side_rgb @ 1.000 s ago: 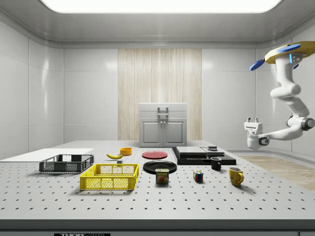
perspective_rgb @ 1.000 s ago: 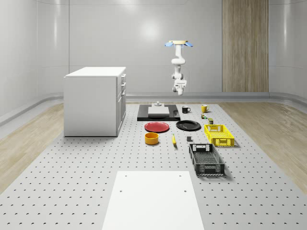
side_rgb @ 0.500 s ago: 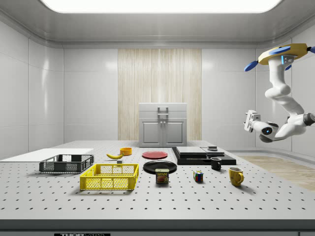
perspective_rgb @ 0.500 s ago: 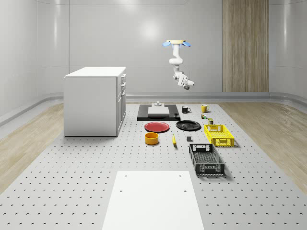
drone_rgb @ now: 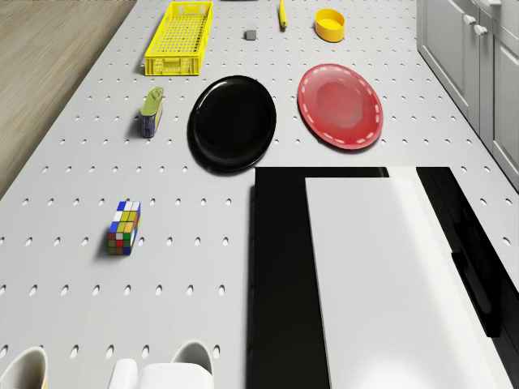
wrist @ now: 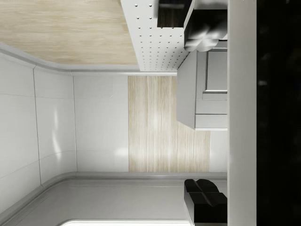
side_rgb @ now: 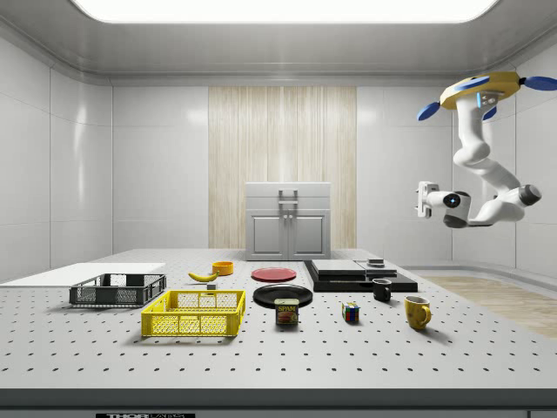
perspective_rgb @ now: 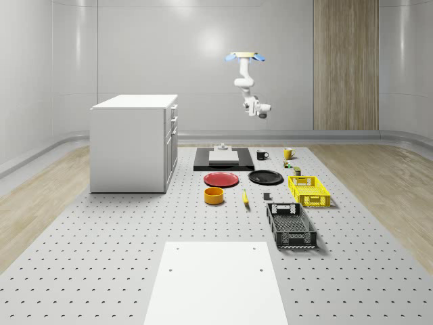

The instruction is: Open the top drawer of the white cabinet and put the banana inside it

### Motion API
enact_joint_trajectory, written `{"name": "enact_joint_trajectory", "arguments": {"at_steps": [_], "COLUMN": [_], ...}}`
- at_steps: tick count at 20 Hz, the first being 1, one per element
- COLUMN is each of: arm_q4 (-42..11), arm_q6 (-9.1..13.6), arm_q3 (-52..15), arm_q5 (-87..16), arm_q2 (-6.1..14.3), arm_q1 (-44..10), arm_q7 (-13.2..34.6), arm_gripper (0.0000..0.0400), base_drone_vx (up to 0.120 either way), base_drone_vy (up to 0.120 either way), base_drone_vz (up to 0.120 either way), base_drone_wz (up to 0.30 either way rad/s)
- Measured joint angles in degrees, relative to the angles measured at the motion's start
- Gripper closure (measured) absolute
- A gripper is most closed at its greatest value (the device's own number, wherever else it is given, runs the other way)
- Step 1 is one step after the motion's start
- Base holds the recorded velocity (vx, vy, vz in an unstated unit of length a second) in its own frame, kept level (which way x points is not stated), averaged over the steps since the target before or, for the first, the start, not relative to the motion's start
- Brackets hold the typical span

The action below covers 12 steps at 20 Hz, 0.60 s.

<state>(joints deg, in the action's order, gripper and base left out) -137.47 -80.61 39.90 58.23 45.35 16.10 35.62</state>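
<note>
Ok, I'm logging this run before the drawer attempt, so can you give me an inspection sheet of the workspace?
Surface: grey perforated table, with a white rectangular panel at its near end.
Job's things: white cabinet, drawers shut; yellow banana lying beside the orange bowl.
Clutter: red plate, black plate, yellow crate, black crate, tin can, colour cube, black mug, yellow mug, black slab carrying a white block.
Hand: the hand held high in the air, away from the cabinet; drone hovering above the table's far end.
Cables: nothing seen.
Surroundings: white walls, wood panel.
</note>
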Motion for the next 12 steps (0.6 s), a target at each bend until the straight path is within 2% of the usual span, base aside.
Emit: {"name": "enact_joint_trajectory", "arguments": {"at_steps": [12], "arm_q4": [-1.3], "arm_q6": [-3.6], "arm_q3": [3.3], "arm_q5": [-0.7], "arm_q2": [3.4], "arm_q1": [5.1], "arm_q7": [1.3], "arm_gripper": [0.0000], "base_drone_vx": [0.120], "base_drone_vy": [-0.120], "base_drone_vz": [0.120], "base_drone_wz": [0.000]}}
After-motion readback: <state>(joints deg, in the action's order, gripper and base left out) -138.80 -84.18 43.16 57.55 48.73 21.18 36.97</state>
